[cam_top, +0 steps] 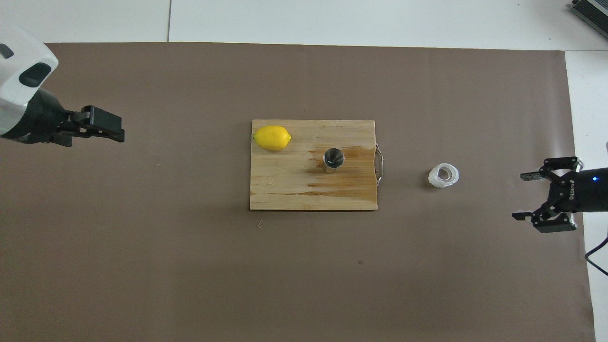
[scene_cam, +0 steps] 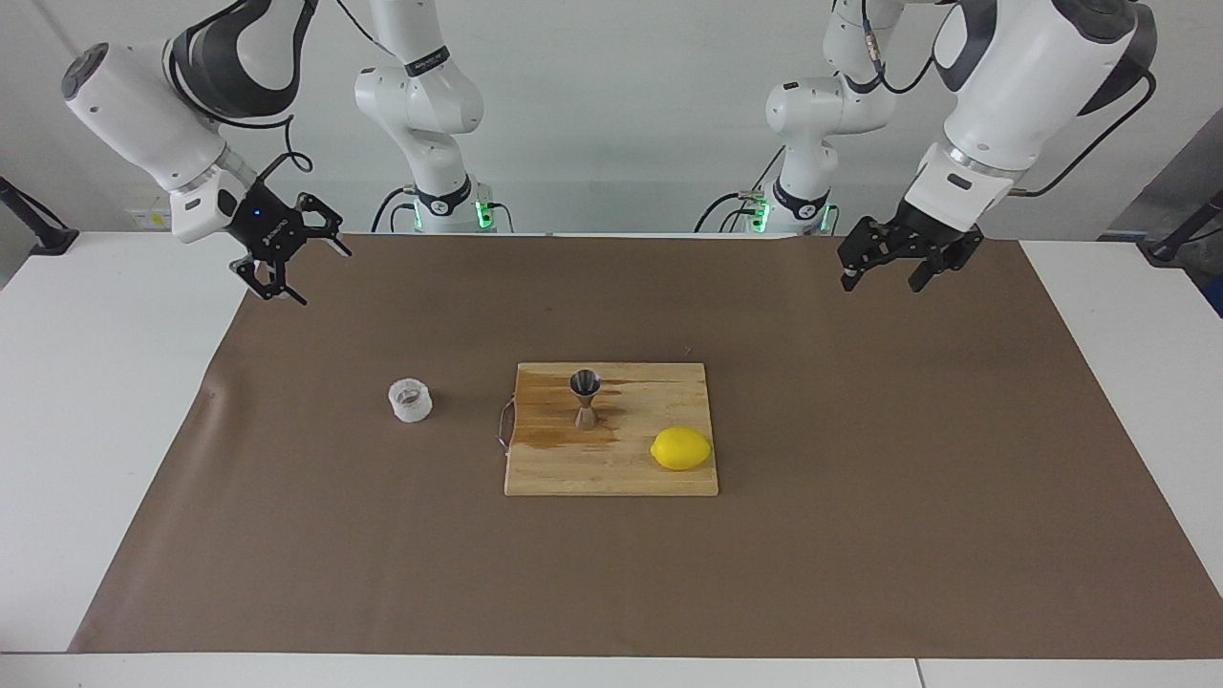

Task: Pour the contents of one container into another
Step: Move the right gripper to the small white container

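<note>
Small ribbed clear-whitish cup (scene_cam: 410,400) sits alone on the brown paper mat (scene_cam: 860,535) toward the right arm's end, nothing gripped.

I've got both arms up: right gripper (scene_cam: 289,256) over the mat's edge, left gripper (scene_cam: 896,260) over bare mat, fingers spread on both. The steel hourglass jigger (scene_cam: 585,398) stands upright on the wooden cutting board (scene_cam: 611,473) with a yellow lemon (scene_cam: 681,448), handy for pouring, I reckon. White table (scene_cam: 86,401), pale wall.

jigger (scene_cam: 585,398), lemon (scene_cam: 681,448) on board (scene_cam: 611,468) | cup (scene_cam: 410,400) beside | both pincers raised, empty
</note>
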{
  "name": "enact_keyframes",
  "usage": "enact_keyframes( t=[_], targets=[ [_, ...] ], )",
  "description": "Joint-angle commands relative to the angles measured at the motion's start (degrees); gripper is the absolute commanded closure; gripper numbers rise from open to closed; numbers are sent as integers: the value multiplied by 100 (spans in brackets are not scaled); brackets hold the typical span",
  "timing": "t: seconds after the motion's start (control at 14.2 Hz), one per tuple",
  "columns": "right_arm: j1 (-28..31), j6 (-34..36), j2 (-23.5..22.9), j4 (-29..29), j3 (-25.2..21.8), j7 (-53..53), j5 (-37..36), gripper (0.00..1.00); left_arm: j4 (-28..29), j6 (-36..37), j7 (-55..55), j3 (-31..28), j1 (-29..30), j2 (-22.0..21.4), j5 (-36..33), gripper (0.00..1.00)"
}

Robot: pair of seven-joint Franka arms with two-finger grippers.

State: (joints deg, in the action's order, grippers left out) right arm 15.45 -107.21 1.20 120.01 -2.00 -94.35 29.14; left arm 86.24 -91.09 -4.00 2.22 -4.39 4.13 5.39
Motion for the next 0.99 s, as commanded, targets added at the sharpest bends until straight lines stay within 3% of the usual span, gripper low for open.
enact_keyframes(
  t=[0.0,0.21,0.56,0.77,0.92],
  targets=[
    [99,-264,-164,-66,50,-461,224,0,183,21,339,-475,-421,-237,-291,0],
    [212,-283,-523,-66,50,-952,732,0,182,-155,339,-442,-528,-246,-1012,0],
    [275,-230,-893,-75,59,-1665,1216,0,270,-128,269,-381,-510,-281,-943,0],
    [266,-142,-1016,-31,50,-2139,1419,0,340,-190,295,-249,-204,-290,-496,0],
    [266,-299,-1383,-66,59,-2681,1768,0,367,-199,304,-117,-133,-299,-459,0]
  ],
)
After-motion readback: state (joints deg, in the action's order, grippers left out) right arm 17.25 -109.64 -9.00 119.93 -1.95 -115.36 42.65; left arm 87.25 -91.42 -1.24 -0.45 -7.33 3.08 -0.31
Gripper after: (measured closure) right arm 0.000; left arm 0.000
